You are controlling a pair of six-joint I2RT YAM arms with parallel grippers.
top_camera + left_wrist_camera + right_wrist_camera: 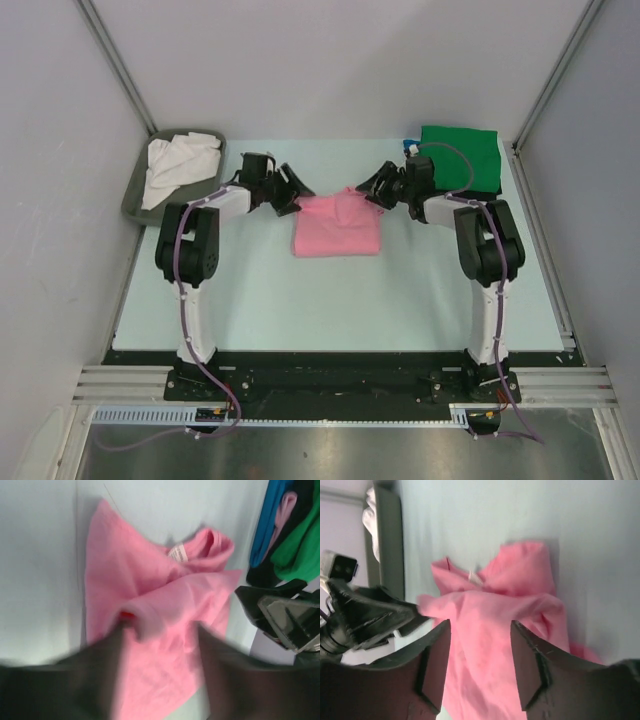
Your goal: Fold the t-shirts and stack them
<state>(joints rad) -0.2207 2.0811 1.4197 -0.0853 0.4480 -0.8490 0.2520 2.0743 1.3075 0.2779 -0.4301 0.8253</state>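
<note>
- Two grippers, both with jaws spread and nothing pinched as far as I can see. The left gripper [293, 190] and right gripper [372, 188] sit at the far corners of the pink soft cloth t-shirt [337, 225]. It lies folded between them, spilling toward their bases on the pale table [330, 300].
- Biggest worry: the pink shirt's far edge is lumpy, with the collar and a loose flap bunched right under the fingertips. If a finger drags on the way out, it'll catch that flap and the fold opens up.
- Left wrist view is blurry. A bit of hem sits right by one of the left fingers [90, 680], and I can't tell if they're touching. If it clings, the cloth lifts with the arm.
- The folded green cloth t-shirt [460, 160] sits just behind the right gripper. A wide swing there could shove it crooked.
- The crumpled white cloth t-shirt [180, 165] is in the grey rounded plastic tray [135, 195], out past the left gripper. A careless reach could nudge the tray.
- The pink packet looks slightly skewed too, so I reckon lifting it by one edge could let it flop open.
</note>
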